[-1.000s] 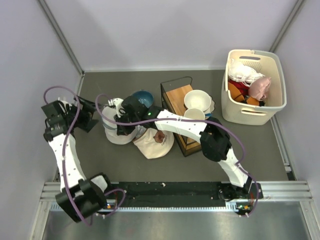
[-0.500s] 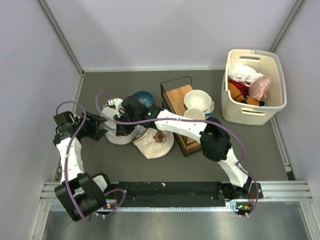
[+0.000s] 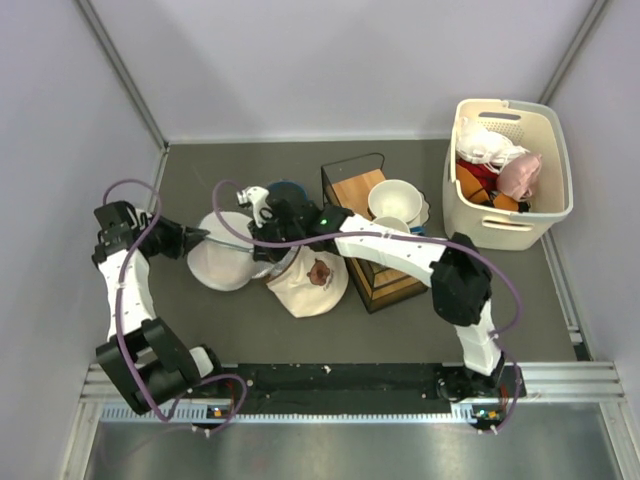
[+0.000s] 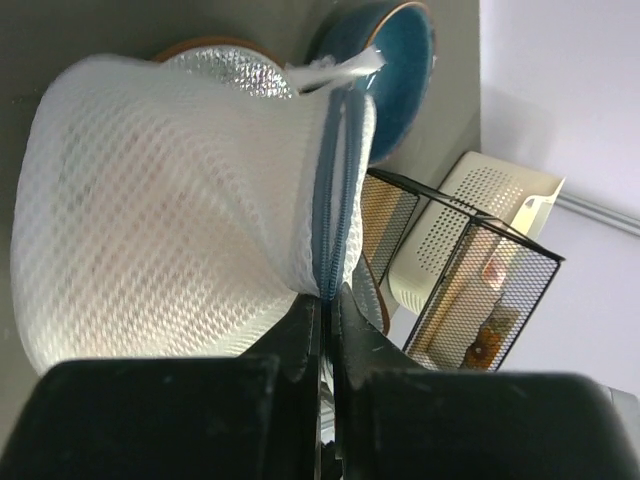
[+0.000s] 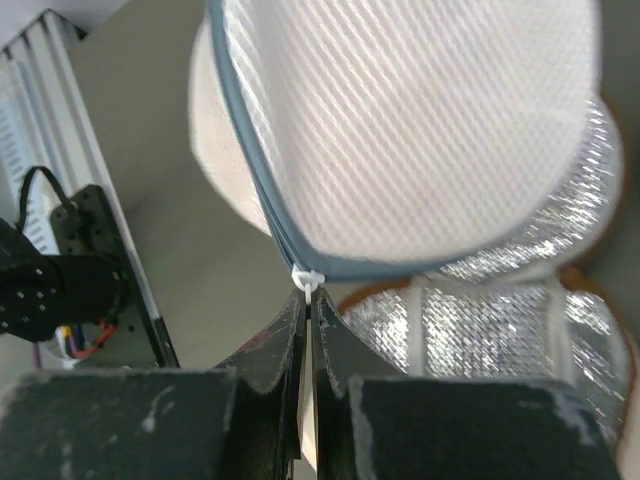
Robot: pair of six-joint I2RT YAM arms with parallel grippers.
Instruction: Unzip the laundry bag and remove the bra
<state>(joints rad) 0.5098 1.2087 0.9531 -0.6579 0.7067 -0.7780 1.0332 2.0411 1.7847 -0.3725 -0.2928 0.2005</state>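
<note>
The laundry bag (image 3: 222,265), a white mesh pouch, lies left of the table's middle. My left gripper (image 3: 198,240) is shut on its left edge. In the left wrist view the jaws (image 4: 328,300) pinch the blue zipper seam (image 4: 335,190) of the laundry bag (image 4: 170,200). My right gripper (image 3: 256,243) is at the pouch's right side, shut on the small white zipper pull (image 5: 308,280). The grey-blue zipper (image 5: 260,190) curves round the mesh flap (image 5: 420,130). The bra is hidden; only a faint peach tint shows through the mesh.
A cream cloth with a brown mark (image 3: 310,280) lies beside the pouch. A teal bowl (image 3: 285,190) sits behind it. A black wire rack (image 3: 365,240) holds a wooden board and white bowls (image 3: 393,200). A beige basket (image 3: 510,175) of clothes stands far right.
My left gripper came in from the left and closed on the pouch's zipper edge. The pouch now lies stretched between both grippers, and the right arm shifted slightly right.
</note>
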